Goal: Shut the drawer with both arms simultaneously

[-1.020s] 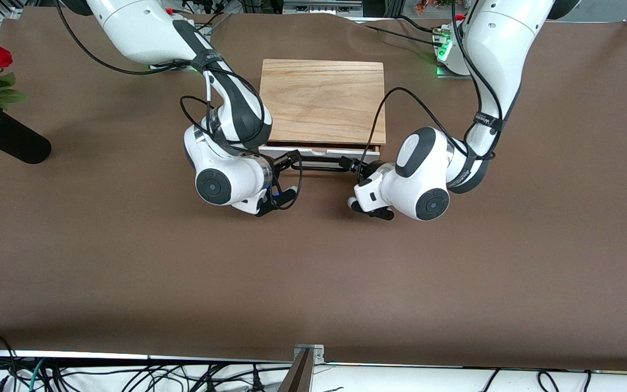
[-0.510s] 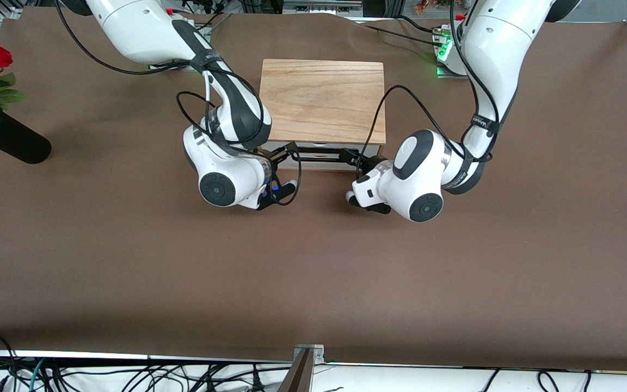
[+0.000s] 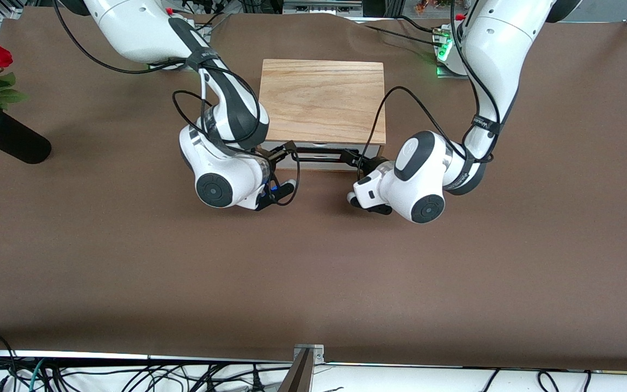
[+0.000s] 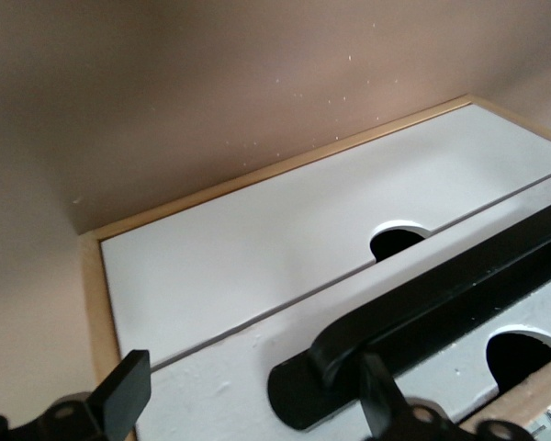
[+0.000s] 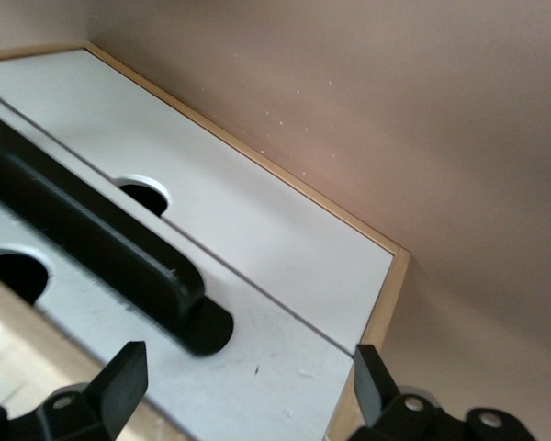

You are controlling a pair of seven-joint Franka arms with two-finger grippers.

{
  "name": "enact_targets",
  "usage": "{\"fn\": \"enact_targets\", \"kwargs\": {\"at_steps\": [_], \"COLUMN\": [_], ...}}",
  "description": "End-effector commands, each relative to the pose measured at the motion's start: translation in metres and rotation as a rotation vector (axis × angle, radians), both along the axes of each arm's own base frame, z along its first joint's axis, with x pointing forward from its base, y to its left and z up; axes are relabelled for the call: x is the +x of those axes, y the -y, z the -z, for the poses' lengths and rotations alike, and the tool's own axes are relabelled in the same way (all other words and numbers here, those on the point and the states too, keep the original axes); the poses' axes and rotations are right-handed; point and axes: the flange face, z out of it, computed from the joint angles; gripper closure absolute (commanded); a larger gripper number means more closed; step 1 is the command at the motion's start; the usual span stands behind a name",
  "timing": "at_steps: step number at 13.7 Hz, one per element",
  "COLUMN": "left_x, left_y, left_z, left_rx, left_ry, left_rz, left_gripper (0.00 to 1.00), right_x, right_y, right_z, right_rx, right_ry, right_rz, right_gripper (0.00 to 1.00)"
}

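Note:
The drawer [image 3: 321, 159] sits pushed into the light-wood box [image 3: 321, 100], on the box's side nearer the front camera; its black bar handle [image 3: 319, 151] shows just under the box's top edge. My right gripper [image 3: 282, 153] is open at the handle's end toward the right arm. My left gripper [image 3: 355, 159] is open at the other end. In the left wrist view my gripper [image 4: 254, 404] faces the white drawer front [image 4: 220, 390], one finger [image 4: 383, 404] beside the handle [image 4: 422, 331]. In the right wrist view my gripper [image 5: 248, 381] spans the drawer front [image 5: 275, 367] beside the handle [image 5: 101, 248].
A second white panel with a round notch [image 4: 257, 248] lies beside the drawer front on the box. A black vase with red roses [image 3: 8, 139] stands at the right arm's end of the table. A green-lit unit [image 3: 444, 51] sits by the left arm's base.
The drawer has slid into the box; its white front no longer sticks out. Both grippers moved toward the box with it.

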Motion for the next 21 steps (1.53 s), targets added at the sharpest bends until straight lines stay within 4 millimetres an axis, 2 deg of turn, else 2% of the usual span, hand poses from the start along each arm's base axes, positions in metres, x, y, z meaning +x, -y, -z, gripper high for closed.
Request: {"fn": "enact_targets", "kwargs": {"at_steps": [1,2,4,5,7,8,9,10,12,13,14,16,17,18,20,21], "left_x": [0.021,0.028,0.037,0.039,0.050,0.062,0.072,0.079,0.086,0.092,0.094,0.084,0.080,0.072,0.054,0.040], "left_y": [-0.038,-0.059,-0.087,-0.097,-0.118,-0.138,-0.154,-0.169,-0.193,-0.210,-0.223,-0.239,-0.251,-0.262,-0.269,-0.269], "left_z": [-0.051,-0.061,-0.094,-0.101,-0.129,-0.142,-0.161,-0.179,-0.194,-0.215,-0.246,-0.290,-0.297,-0.312,-0.340,-0.340], "left_rx": [-0.008,-0.007,0.013,0.057,0.149,0.201,0.267,0.326,0.365,0.357,0.356,0.389,0.421,0.430,0.439,0.450], "left_ry": [0.050,0.044,0.102,0.137,0.238,0.294,0.361,0.421,0.457,0.494,0.542,0.607,0.600,0.597,0.628,0.625], "left_rz": [-0.023,-0.037,-0.054,-0.036,-0.002,-0.001,0.011,0.024,0.005,-0.033,-0.065,-0.095,-0.096,-0.111,-0.135,-0.124], "left_gripper": [0.00,0.00,0.00,0.00,0.00,0.00,0.00,0.00,0.00,0.00,0.00,0.00,0.00,0.00,0.00,0.00], "right_x": [0.017,0.026,0.052,0.064,0.084,0.092,0.100,0.108,0.119,0.123,0.125,0.125,0.123,0.121,0.113,0.111], "right_y": [0.006,0.009,0.034,0.052,0.090,0.111,0.135,0.156,0.198,0.218,0.236,0.256,0.264,0.272,0.305,0.315], "right_z": [-0.038,-0.053,-0.084,-0.103,-0.119,-0.131,-0.140,-0.140,-0.141,-0.141,-0.158,-0.171,-0.180,-0.186,-0.204,-0.220], "right_rx": [0.032,0.035,0.025,0.019,-0.025,-0.044,-0.059,-0.076,-0.101,-0.116,-0.121,-0.168,-0.218,-0.286,-0.362,-0.338], "right_ry": [0.048,0.089,0.177,0.220,0.269,0.295,0.313,0.316,0.313,0.308,0.329,0.360,0.389,0.417,0.468,0.524], "right_rz": [0.004,0.009,0.045,0.074,0.123,0.154,0.192,0.222,0.281,0.307,0.334,0.349,0.342,0.321,0.332,0.356], "right_gripper": [0.00,0.00,0.00,0.00,0.00,0.00,0.00,0.00,0.00,0.00,0.00,0.00,0.00,0.00,0.00,0.00]}}
